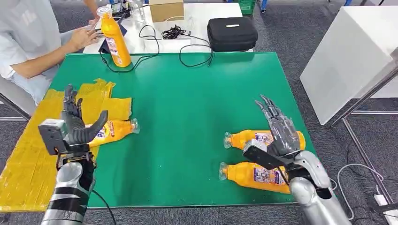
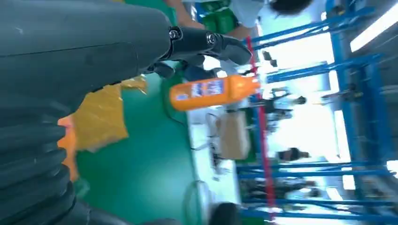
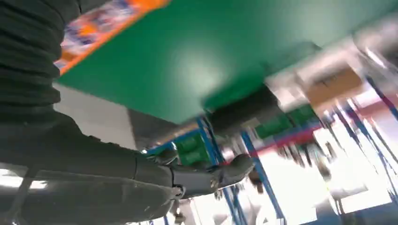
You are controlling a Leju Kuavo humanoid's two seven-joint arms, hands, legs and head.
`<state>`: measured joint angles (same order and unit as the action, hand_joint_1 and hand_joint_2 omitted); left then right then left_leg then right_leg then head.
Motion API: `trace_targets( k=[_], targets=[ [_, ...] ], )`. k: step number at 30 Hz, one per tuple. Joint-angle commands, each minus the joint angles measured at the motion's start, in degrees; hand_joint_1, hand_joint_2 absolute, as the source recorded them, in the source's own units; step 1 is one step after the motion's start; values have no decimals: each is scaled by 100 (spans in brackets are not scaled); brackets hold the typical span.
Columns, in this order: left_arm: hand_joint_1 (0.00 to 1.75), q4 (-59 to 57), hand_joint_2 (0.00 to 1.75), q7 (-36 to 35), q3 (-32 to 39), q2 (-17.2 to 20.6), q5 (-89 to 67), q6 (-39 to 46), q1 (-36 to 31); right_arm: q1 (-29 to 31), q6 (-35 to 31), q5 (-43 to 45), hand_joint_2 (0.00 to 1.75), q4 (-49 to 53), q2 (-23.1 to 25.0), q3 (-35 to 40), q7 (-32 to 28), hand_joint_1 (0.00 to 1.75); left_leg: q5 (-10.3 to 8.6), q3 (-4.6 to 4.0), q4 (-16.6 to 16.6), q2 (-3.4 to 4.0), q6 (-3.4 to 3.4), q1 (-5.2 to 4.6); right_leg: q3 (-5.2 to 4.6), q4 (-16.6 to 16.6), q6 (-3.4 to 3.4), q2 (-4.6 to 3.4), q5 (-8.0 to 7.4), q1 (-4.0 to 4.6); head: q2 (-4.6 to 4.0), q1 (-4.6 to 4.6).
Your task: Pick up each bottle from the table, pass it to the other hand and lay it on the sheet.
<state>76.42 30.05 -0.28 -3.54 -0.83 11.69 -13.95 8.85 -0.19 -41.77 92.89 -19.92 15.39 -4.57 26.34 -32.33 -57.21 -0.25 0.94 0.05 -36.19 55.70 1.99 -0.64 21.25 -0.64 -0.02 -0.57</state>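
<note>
Green-topped table (image 1: 187, 117): yellow sheet (image 1: 28, 154) over its left edge with one bottle (image 1: 112, 131) lying at the sheet's edge; two bottles (image 1: 263, 138) lying right; one bottle (image 1: 115, 40) upright at the far edge; black cables (image 1: 187, 58).

Head view looks down over the green table (image 1: 187, 117); both wrist views look out across it from well above, tilted.

Bright, even head view; both wrist views motion-blurred, with blown-out glare behind.

orange bottles (image 1: 264, 138), yellow sheet (image 1: 28, 154), green table (image 1: 197, 108), black case (image 1: 232, 33)
</note>
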Motion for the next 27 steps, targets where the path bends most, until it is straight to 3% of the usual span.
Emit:
trace_targets(
  k=[1,6,18,27],
  targets=[
    [0,721,175,-206,-8,-307,923,-672,401,772,544,87,175,-1310,-932,195,221,0,4,10,-2,-8,3,4,21,-4,-2,20,7,7,0,4],
    [0,1109,175,-295,-248,-413,1567,-1126,737,832,698,39,175,-1998,-1066,378,182,0,3,12,4,-1,5,4,20,-9,0,13,3,4,0,2],
    [0,966,175,-324,-325,-398,1716,-1137,659,707,1018,439,175,-2033,-1214,580,86,0,10,23,3,4,2,6,31,-5,-4,12,8,7,0,0],
    [0,911,175,-321,-403,-423,1736,-1135,624,762,960,370,175,-2474,-979,806,105,0,9,24,6,5,2,7,31,-9,-4,10,7,8,0,0]
  ],
)
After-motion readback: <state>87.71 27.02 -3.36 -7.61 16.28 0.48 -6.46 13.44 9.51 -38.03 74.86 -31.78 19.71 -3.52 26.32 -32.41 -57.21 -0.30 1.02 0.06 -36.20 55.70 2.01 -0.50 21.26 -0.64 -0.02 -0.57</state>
